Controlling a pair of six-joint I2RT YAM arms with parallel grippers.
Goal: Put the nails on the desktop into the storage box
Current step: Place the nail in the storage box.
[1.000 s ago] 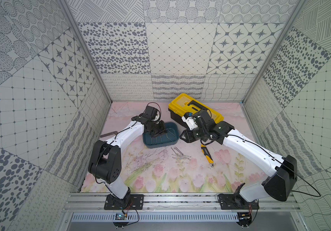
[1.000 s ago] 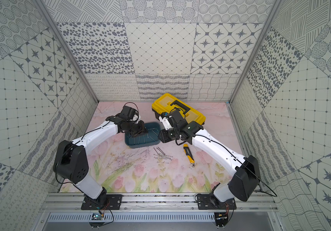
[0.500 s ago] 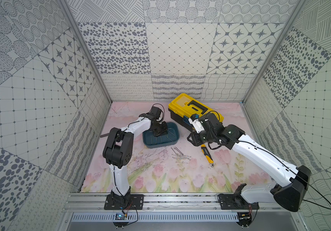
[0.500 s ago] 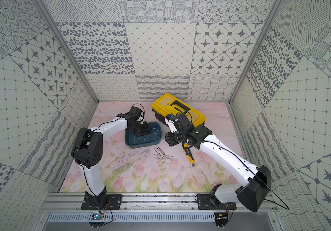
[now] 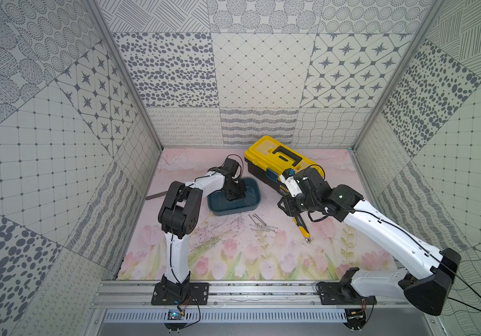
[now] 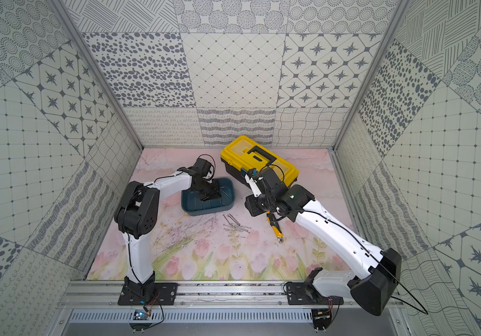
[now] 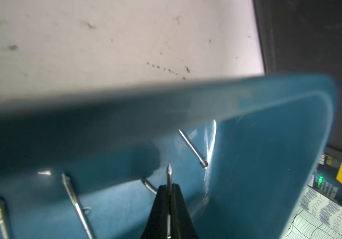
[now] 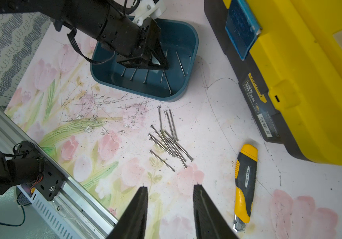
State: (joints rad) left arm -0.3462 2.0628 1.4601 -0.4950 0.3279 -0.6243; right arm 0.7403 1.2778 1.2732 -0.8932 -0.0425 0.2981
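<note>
Rearing the left arm up at the elbow since a second ago, while lowering the left jaws into the storage box. Drawing the right arm back from the box's side and out toward the utility knife. Clamping the left jaws together on one nail, showing in the left wrist view only its sharp point sticking out past the tips and a sliver of shank in the slit between them. Burying those jaws under their own wrist in both top views. Leaving the stored nails lying on the box floor; blurring them in the left wrist view and cutting two off at the frame edge, so not counting them. Holding the right jaws apart with nothing between them, hanging over the surface just short of the loose nails. Leaving that heap crossed and overlapping on the surface between box and knife, touching neither, and shrinking it to thin grey scratches in both top views. Covering the knife's upper end with the right wrist in both top views. Cropping the yellow toolbox at the right wrist view's edge. Half-hiding a dark metal bar behind the left arm, beside the left wall.
</note>
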